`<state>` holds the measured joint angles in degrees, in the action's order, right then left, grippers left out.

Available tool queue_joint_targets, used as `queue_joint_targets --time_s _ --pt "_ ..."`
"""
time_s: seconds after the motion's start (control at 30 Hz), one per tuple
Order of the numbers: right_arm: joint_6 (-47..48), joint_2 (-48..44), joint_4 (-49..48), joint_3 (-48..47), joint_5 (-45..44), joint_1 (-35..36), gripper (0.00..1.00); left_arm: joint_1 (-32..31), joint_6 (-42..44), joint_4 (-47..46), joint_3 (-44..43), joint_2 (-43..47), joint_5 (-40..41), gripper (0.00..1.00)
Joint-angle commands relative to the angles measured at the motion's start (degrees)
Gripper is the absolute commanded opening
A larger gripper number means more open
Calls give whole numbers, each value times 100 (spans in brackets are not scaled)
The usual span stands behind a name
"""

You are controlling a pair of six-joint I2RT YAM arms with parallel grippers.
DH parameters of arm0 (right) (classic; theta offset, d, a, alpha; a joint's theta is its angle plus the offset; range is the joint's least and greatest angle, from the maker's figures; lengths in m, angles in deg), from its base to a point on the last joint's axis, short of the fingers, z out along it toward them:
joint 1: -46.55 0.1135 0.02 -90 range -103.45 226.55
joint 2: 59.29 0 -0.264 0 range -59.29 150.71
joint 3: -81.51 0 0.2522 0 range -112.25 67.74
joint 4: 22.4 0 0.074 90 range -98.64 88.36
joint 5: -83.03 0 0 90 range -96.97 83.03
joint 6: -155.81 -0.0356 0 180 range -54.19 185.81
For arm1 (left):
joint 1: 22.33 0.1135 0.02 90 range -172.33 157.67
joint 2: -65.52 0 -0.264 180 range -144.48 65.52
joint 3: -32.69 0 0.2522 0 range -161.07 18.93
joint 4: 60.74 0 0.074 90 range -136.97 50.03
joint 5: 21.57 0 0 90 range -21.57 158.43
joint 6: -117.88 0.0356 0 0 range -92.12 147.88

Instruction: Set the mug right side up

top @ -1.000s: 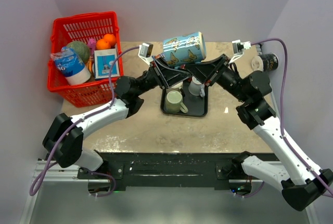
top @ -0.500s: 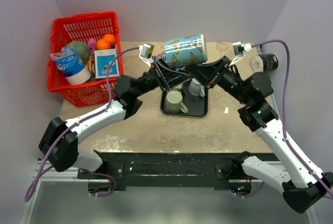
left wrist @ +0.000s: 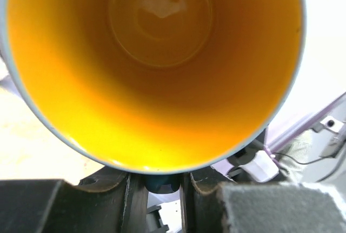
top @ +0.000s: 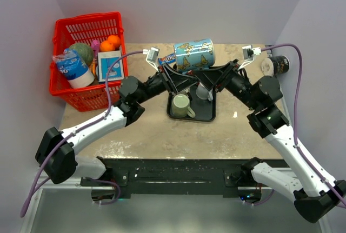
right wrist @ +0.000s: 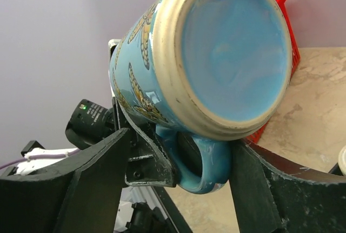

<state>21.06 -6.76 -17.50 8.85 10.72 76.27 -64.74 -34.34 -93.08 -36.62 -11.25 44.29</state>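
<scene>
The mug hangs on its side in the air above the tray. It is blue with butterflies, yellow inside, with a cream ring round its blue base. The left tool pinches it by the handle. The right tool flanks the base end, but I cannot tell whether it grips.

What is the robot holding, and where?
The blue mug, sideways in the air: left gripper grips its handle; right gripper straddles the base end, grip unclear.
</scene>
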Motion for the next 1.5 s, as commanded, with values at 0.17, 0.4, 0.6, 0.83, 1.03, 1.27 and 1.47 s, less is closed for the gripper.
queue_joint_targets --time_s 0.17,0.4,0.6,0.83,1.03,1.27,1.47 --pt "379 -366 155 -9 -802 -1 88 75 1211 1171 -360 610 1069 0" --pt "511 -454 886 -34 -1531 -1 99 75 2081 2359 -693 751 1824 0" --pt "581 -463 1545 -131 -1962 -1 99 75 2995 3739 -1273 637 2790 0" --pt "590 -437 1949 -158 -2139 8 99 75 4120 5304 -2187 15 4434 0" --pt "582 -428 2151 -184 -2253 8 99 119 4771 6077 -2846 -740 5261 0" --pt "582 -428 2345 -166 -2358 -1 99 532 4728 6667 -3419 -1612 5253 0" --pt "608 -419 2556 -184 -2472 8 99 1007 4596 6702 -3585 -2122 4990 0"
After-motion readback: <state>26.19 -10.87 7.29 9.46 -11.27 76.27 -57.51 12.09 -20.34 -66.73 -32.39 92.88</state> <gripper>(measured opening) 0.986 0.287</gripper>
